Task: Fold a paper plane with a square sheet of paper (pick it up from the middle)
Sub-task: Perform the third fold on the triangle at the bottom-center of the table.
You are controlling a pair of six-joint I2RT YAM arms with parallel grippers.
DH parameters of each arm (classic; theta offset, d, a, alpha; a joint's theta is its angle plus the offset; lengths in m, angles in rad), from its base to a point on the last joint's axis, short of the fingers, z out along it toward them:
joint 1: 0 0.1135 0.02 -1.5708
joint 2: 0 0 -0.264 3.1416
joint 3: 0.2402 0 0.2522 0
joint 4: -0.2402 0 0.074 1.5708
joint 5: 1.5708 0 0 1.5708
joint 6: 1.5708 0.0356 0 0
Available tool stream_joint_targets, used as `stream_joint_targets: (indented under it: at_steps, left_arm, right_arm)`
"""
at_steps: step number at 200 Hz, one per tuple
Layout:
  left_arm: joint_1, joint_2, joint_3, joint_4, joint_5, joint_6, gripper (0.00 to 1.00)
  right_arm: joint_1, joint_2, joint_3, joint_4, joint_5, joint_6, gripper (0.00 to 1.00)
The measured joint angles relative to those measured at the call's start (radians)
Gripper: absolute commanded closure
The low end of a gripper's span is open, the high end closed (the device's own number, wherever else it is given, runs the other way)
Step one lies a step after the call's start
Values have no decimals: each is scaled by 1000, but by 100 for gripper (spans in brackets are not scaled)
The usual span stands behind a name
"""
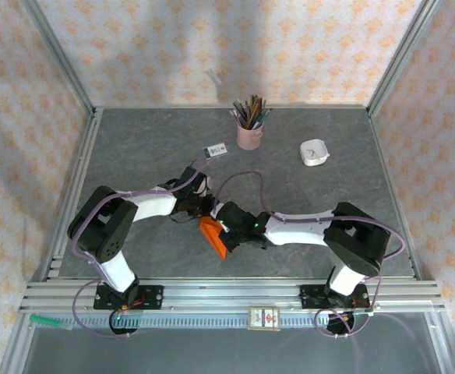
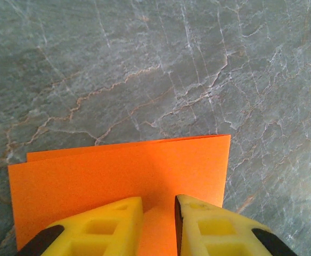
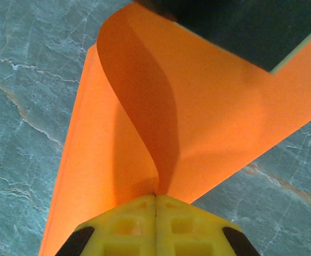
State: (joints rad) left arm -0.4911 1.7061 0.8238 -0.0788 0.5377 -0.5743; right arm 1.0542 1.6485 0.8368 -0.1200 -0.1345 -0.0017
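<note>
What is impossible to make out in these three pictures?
Top external: the right gripper covers part of the orange sheet of paper; its outline is unclear.
Left wrist: the yellow fingers and the bottom edge hide the sheet's near part.
Right wrist: a dark body at top right covers the sheet's far corner.
Top external: the white card has print too small to read.
</note>
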Motion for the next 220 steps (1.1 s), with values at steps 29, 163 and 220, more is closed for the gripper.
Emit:
stream_joint_targets:
  at_steps: [29, 163, 220]
  left_arm:
    - [0, 0, 0, -1, -3, 0, 72]
    - [3, 0, 0, -3, -7, 0, 71]
    - [5, 0, 1, -3, -6, 0, 71]
  right_arm:
    - [5, 8, 0, 2, 0, 0, 95]
    - [13, 32, 8, -5, 1, -2, 96]
    - [13, 34, 10, -9, 4, -11, 98]
